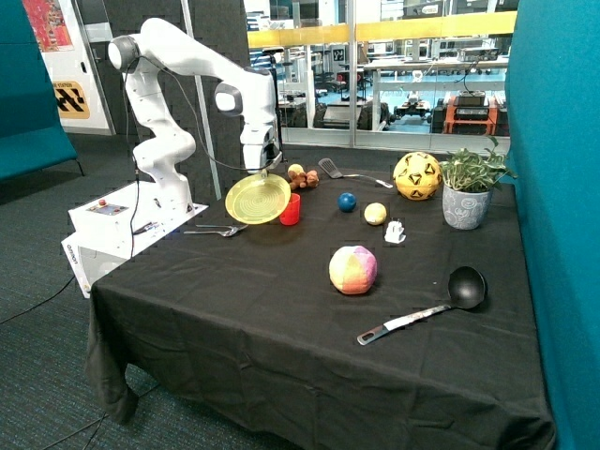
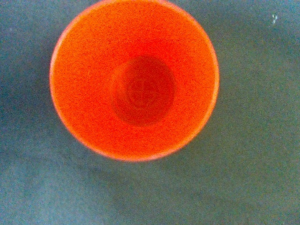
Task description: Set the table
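A yellow plate point(image 1: 258, 199) hangs tilted, its face turned outward, with its upper rim at my gripper point(image 1: 262, 172), which is shut on it near the table's far corner by the robot base. A red cup point(image 1: 291, 209) stands upright on the black cloth, touching or just beside the plate's edge. In the wrist view the cup point(image 2: 134, 79) is seen from straight above and is empty; no fingers or plate show there. A fork and spoon point(image 1: 216, 230) lie on the cloth below the plate.
On the black-clothed table point(image 1: 281, 347) lie a black ladle point(image 1: 431, 307), a spatula point(image 1: 352, 174), a multicoloured ball point(image 1: 352, 270), a blue ball point(image 1: 348, 202), a small yellow ball point(image 1: 375, 214), a yellow football point(image 1: 417, 175), a potted plant point(image 1: 467, 192), a small white object point(image 1: 395, 232) and small fruits point(image 1: 302, 177).
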Robot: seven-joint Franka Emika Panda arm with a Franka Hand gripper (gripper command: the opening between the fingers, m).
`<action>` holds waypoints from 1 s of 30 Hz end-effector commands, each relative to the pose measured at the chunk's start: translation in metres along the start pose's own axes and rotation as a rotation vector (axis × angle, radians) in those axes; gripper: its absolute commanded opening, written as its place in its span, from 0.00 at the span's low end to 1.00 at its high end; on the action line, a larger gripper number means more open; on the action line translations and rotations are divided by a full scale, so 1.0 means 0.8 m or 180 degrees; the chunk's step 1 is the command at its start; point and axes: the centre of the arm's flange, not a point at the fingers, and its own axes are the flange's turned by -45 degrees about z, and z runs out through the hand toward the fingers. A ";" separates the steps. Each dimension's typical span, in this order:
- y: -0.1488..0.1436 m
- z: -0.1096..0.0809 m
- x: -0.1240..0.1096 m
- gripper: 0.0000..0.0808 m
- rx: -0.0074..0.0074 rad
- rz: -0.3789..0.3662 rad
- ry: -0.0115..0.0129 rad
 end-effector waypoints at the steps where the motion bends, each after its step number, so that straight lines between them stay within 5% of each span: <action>1: 0.006 0.006 -0.035 0.00 0.00005 -0.0049 -0.00013; 18: -0.019 0.014 -0.096 0.00 0.00005 0.0134 -0.00013; 30: -0.083 0.008 -0.143 0.00 0.00005 0.0245 -0.00013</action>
